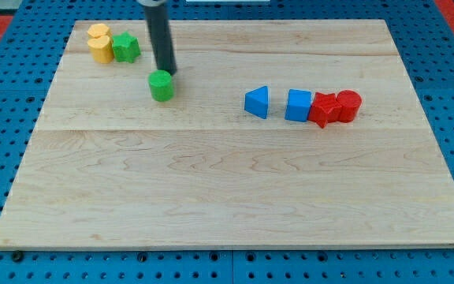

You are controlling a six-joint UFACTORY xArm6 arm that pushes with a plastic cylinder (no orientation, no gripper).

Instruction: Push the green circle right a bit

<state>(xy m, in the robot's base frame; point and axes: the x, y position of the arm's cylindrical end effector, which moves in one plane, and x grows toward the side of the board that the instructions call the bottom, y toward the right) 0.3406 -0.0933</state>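
The wooden surface [235, 197] carries every block and shows no brand, label or writing. There is no claw, only a rod, so no spread or pinch to tell. My tip [168, 72] sits just above and right of the green circle [161, 85], seemingly touching; the rightward push looks undone.

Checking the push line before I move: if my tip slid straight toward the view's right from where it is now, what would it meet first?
Probably nothing soon: my tip sits just above the green circle block, and the blue triangular block lies lower, likely off that line.
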